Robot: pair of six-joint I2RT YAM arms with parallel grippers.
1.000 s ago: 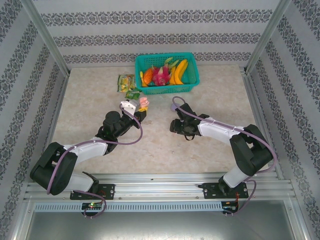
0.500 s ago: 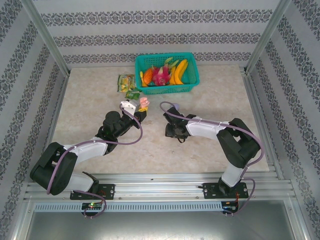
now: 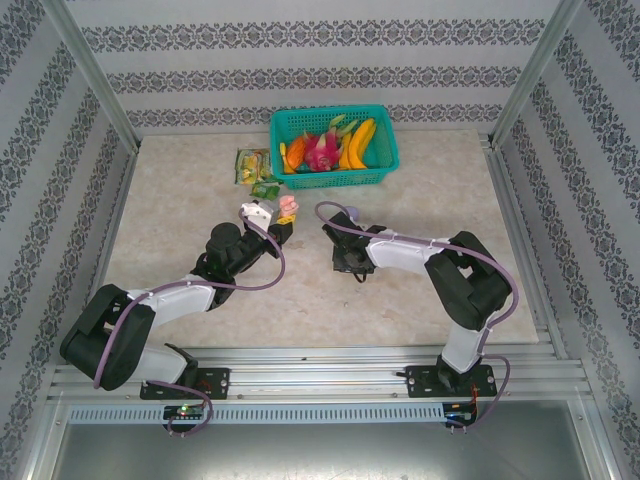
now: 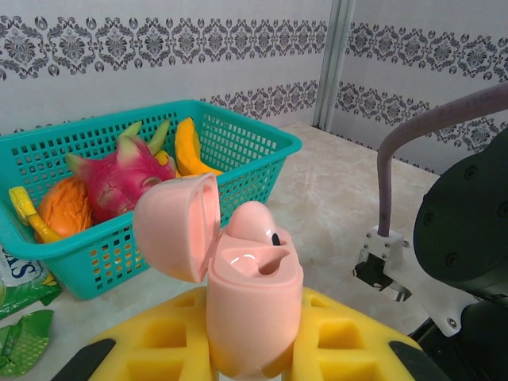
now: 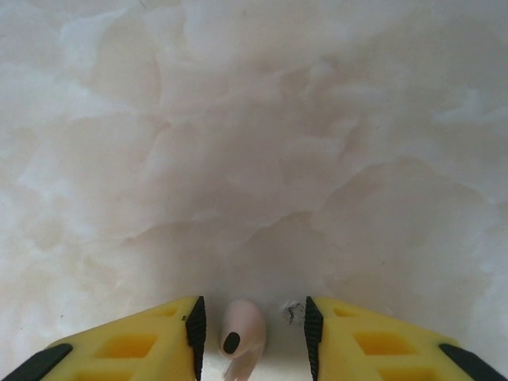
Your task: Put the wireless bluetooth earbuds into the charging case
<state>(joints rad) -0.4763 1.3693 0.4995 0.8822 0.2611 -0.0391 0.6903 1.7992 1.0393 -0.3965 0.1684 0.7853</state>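
My left gripper (image 3: 283,214) is shut on a pale pink charging case (image 4: 254,302), held upright between its yellow fingers (image 4: 143,341). The case's lid (image 4: 176,226) is flipped open to the left. One pink earbud (image 4: 252,222) sits in the far socket, and the near socket is bare. My right gripper (image 5: 252,337) stands open, low over the marble table. A second pale pink earbud (image 5: 242,333) lies on the table between its fingers (image 5: 135,349), nearer the left one and touching neither. In the top view the right gripper (image 3: 346,262) points down at mid-table.
A teal basket (image 3: 335,145) of toy fruit stands at the back centre, with green snack packets (image 3: 252,165) to its left. The right arm's wrist (image 4: 468,230) looms close on the right of the left wrist view. A small white speck (image 5: 294,311) lies beside the earbud.
The right arm has lowered its gripper a little toward the table, folding its elbow in. The left arm and the case it holds have stayed still.
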